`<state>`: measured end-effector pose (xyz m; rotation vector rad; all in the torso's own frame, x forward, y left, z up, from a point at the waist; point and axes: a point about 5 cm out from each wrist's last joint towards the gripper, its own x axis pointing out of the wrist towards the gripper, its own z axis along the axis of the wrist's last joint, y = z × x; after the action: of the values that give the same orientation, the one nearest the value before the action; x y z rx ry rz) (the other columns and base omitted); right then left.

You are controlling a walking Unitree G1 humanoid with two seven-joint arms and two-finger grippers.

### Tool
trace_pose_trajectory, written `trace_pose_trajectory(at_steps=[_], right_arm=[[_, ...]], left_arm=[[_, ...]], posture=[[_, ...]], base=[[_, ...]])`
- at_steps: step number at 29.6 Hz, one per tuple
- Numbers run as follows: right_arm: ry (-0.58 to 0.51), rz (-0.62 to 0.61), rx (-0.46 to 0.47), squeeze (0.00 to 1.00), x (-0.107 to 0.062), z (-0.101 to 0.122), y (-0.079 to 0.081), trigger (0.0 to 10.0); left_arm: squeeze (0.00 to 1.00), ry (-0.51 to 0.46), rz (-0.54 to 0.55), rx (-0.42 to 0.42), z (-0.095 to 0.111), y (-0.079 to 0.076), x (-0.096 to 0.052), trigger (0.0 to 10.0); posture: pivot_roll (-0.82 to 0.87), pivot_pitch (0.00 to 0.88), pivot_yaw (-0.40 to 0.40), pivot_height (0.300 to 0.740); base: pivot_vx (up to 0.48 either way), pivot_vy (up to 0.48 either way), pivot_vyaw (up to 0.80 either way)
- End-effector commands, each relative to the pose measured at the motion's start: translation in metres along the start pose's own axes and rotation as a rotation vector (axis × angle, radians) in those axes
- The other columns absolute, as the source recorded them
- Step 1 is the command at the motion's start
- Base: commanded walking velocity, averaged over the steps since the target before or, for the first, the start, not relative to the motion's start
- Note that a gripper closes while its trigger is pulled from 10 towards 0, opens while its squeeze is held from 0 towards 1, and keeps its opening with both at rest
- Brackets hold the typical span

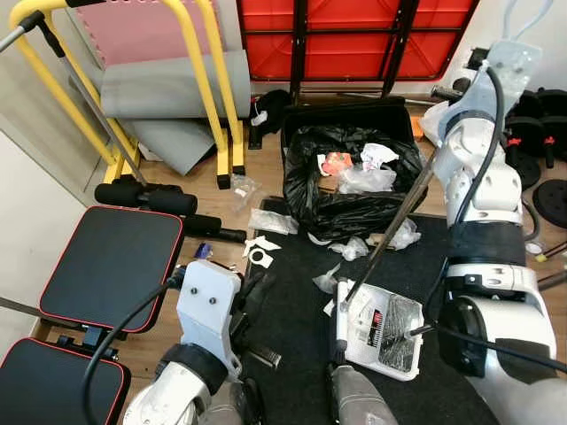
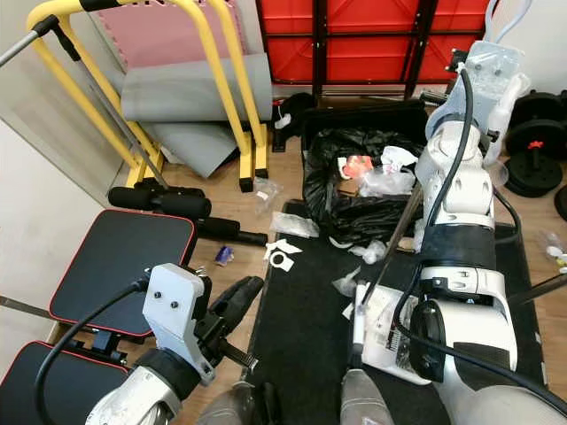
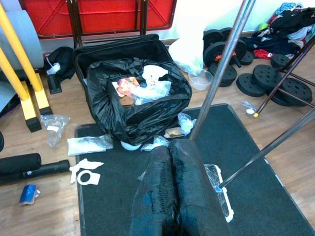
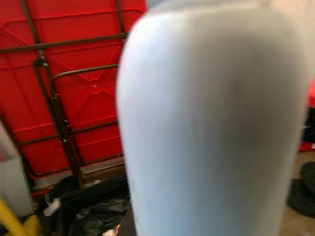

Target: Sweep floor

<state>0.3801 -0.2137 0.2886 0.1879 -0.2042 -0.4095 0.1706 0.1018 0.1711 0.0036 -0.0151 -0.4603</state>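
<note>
Left gripper (image 3: 172, 182) is held low over the black mat (image 3: 256, 206), fingers pressed together, nothing between them. Just right of it a white dustpan (image 1: 383, 329) with wrappers inside is seen lying on the mat, and a metal broom handle (image 1: 390, 226) slants up from the pan toward the raised right arm. Right gripper state cannot be told; its wrist view is blocked by a blurred pale object. Ahead of the left gripper, plastic scraps (image 1: 341, 266) are scattered on the mat. To its left, white paper bits (image 3: 83, 172) are seen on the mat's left edge. Further ahead, a black trash bag (image 3: 138, 98) is stuffed with rubbish. Behind it stand red panels (image 1: 354, 35).
</note>
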Motion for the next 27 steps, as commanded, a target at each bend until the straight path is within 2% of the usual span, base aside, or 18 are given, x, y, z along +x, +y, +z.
trace_pose_trajectory(at_steps=[1,6,15,24,27], right_arm=[[0.001,0.051,0.088,0.0,-0.003,0.004,0.008,10.0],[0.032,0.055,0.076,0.0,-0.005,-0.006,0.012,10.0],[0.1,-0.004,-0.006,0.0,-0.006,-0.035,0.002,10.0],[0.077,-0.02,-0.04,0.0,-0.005,-0.033,-0.008,10.0],[0.033,-0.032,-0.025,0.0,-0.001,-0.024,-0.012,10.0]], left_arm=[[0.0,0.039,0.001,-0.011,-0.007,0.0,-0.002,10.0],[0.0,0.038,0.002,-0.012,-0.006,0.0,-0.002,10.0],[0.0,0.038,0.003,-0.015,-0.005,-0.001,-0.003,10.0],[0.0,0.038,0.004,-0.019,-0.004,-0.001,-0.004,10.0],[0.0,0.038,0.004,-0.02,-0.004,-0.001,-0.004,10.0]], posture=[[-0.12,0.253,0.024,0.74],[-0.11,0.258,0.021,0.74],[-0.1,0.274,0.019,0.74],[-0.11,0.278,0.018,0.74],[-0.11,0.278,0.019,0.74]], base=[[0.0,0.0,0.0],[0.0,0.0,0.0],[0.0,0.0,0.0],[0.0,0.0,0.0],[0.0,0.0,0.0]])
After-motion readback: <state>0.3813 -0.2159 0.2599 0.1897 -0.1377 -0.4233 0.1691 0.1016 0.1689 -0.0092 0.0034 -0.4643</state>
